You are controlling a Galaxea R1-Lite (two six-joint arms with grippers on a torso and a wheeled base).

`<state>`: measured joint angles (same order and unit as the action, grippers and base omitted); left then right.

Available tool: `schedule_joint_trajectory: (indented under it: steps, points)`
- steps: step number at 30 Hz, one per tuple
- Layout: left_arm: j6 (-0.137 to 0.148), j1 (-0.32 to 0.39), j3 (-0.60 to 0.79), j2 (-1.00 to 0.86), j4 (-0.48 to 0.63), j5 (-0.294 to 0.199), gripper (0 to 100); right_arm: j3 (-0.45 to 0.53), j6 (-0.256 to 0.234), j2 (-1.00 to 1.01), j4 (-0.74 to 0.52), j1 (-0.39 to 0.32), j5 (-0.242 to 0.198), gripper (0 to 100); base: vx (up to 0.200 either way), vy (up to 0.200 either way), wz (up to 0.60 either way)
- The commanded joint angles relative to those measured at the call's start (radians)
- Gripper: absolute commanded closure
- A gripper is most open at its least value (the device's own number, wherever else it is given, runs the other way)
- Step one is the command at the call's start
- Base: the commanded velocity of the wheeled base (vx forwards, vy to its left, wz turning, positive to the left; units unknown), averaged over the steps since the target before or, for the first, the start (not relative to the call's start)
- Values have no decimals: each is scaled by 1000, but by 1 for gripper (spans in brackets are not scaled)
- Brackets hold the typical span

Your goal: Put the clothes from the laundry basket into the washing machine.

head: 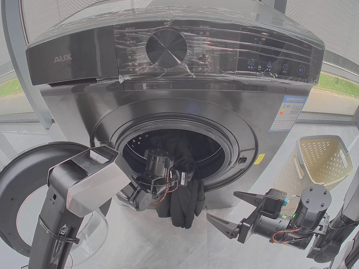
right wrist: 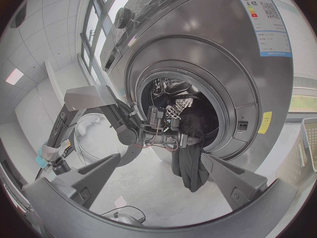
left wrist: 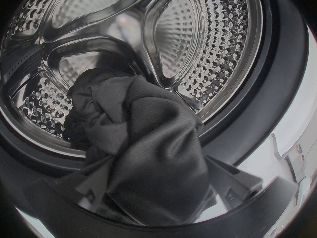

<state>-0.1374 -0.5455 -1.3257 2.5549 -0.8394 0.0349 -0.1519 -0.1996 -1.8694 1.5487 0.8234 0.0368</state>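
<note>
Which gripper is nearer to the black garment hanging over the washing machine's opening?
Left. The left gripper is at the garment, cloth between its fingers; the right gripper is apart, to its right.

1. L gripper (head: 189, 177): tips buried in the black garment (head: 185, 202). You can't see what they touch.
2. Drum (left wrist: 185, 50): lower front hidden behind the garment, L wrist cam.
3. Laundry basket (head: 325, 161): near corner behind the R arm (head: 314, 210), floor only partly in your sight.
4. Door (head: 22, 180): cut by the frame edge in head cam, mid section behind the L arm (head: 74, 191).
</note>
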Motion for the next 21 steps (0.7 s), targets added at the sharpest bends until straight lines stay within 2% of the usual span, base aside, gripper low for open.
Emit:
schedule_joint_trajectory:
  steps: [1, 8, 9, 10, 13, 16, 21]
  points:
    - [2, 4, -12, 31, -1, -1, 100, -1, 0, 3, 1, 0, 0, 0, 0, 0, 0]
    - [-1, 29, -87, 5, -12, 16, 100, -49, 0, 18, 2, -1, 0, 0, 0, 0, 0]
    - [-4, 45, -155, -1, -10, 39, 100, -57, -1, 32, 2, -1, 0, 0, 0, 0, 0]
    - [-4, 47, -159, -1, -10, 42, 100, -57, -1, 33, 2, -1, 0, 0, 0, 0, 0]
    - [-7, 62, -299, 30, -35, 123, 100, -58, -1, 32, 2, -9, 0, 0, 0, 0, 0]
    - [-13, 64, -372, 50, -40, 138, 100, -57, -1, 33, 2, -9, 0, 0, 0, 0, 0]
    - [-25, 61, -379, 53, -40, 140, 100, -55, 0, 33, 2, -10, 0, 0, 0, 0, 0]
